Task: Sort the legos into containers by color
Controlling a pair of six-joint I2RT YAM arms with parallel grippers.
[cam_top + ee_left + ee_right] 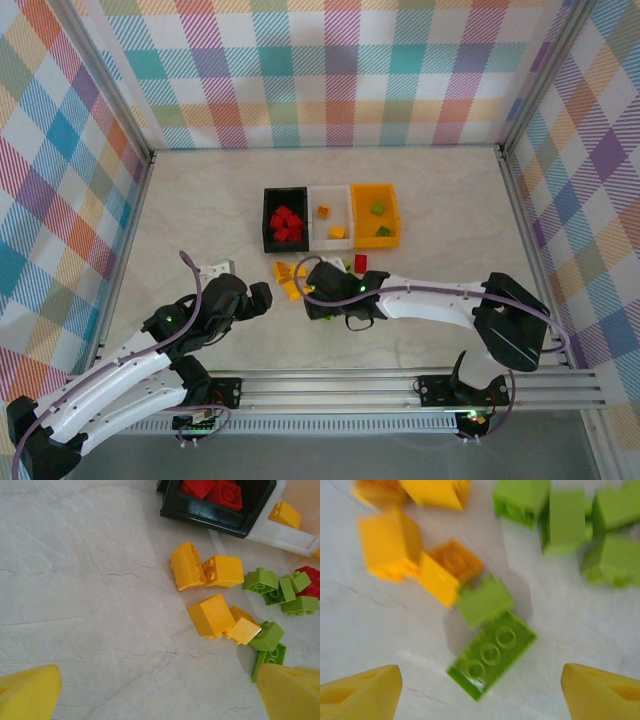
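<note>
STEP: pick lime | R gripper: jaws wide, empty, above lime flat brick on table | L gripper: open, idle | TIP: you shd centre first, pinch its long sides, miss touching lime block, then orange bin w/ greens.

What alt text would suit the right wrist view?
The right gripper, open, hovers over a flat lime green brick on the pale table. Yellow-orange bricks lie upper left, more green bricks upper right; the image is slightly blurred.
</note>
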